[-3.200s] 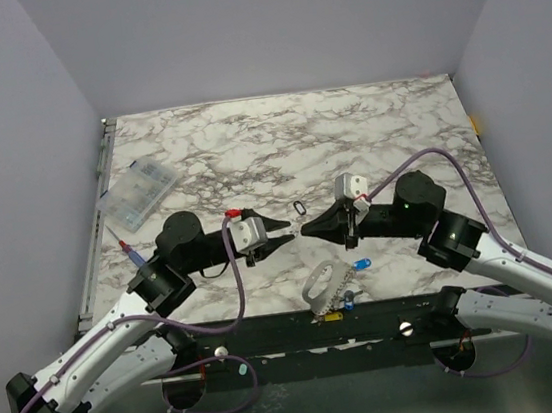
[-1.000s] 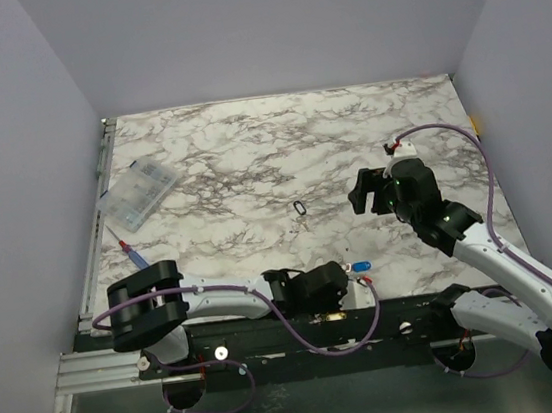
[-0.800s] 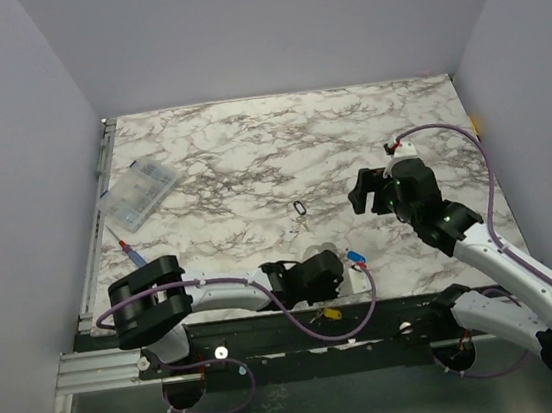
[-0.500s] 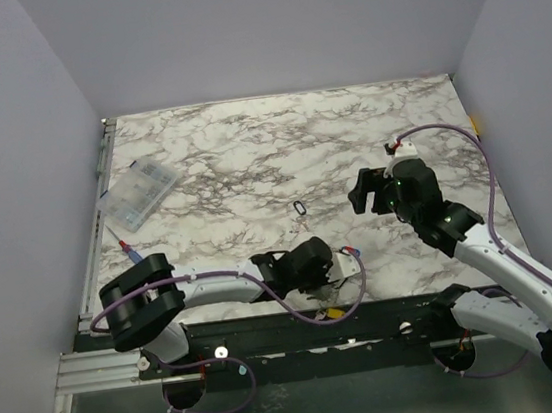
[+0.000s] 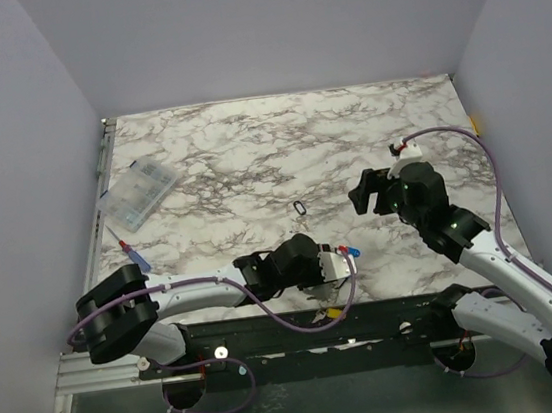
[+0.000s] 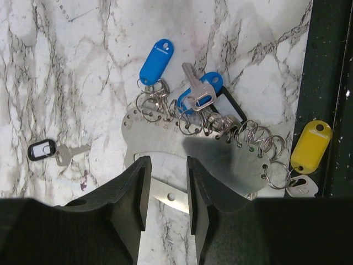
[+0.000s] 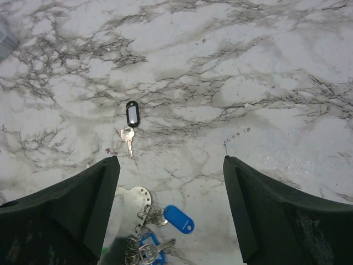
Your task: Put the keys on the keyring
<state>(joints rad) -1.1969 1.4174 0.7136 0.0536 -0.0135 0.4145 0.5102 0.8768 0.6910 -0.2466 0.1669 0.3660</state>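
Looking from the near edge, the left gripper (image 6: 166,171) lies low over the marble table (image 5: 249,149), its arm stretched across to the middle of the front. Its two dark fingers (image 6: 139,190) are drawn close on either side of a narrow tab of a curved metal plate (image 6: 165,138), pinching it. Along the plate's holed rim hang many silvery rings (image 6: 190,126), and on these sit the keys (image 6: 190,77): one with a silvery head, and beside it a blue tag (image 6: 156,54) and a black frame tag (image 6: 234,110). A yellow tag (image 6: 311,146) at the end of the row lies over the dark strip at the table's edge. Well apart from that bunch, farther out on the bare marble, a small key (image 7: 128,135) lies flat, joined to a black-rimmed tag (image 7: 131,113) with a pale middle; nothing touches it. The right gripper (image 7: 171,165) hangs above the table on the right, to the right of that small key, its jaws spread wide with nothing between them. A purple cable (image 5: 448,132) loops over its arm. Far off on the left, near the table's side, a clear box (image 5: 138,194) lies at a slant.
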